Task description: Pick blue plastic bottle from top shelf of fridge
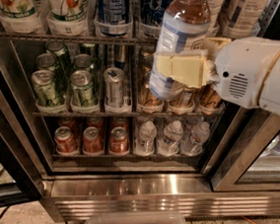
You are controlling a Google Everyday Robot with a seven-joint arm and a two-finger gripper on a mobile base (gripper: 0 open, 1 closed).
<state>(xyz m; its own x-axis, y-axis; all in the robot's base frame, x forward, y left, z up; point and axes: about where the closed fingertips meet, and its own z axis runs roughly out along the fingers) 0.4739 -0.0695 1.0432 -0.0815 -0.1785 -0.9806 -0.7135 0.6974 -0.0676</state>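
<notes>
The gripper, right of centre, clasps the plastic bottle in front of the fridge; 7UP bottles stand far left on the top shelf.

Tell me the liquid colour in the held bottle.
Amber-pink, in the camera view; the gripper grips the blue plastic bottle at its label.

1 camera looks at the fridge from in front and above, tilted down and forward into its open shelves. It sits close: the fridge fills the frame from the top shelf to a strip of floor. The gripper is right of centre, nearest the lens, just below the top shelf, clamped on the bottle.
</notes>
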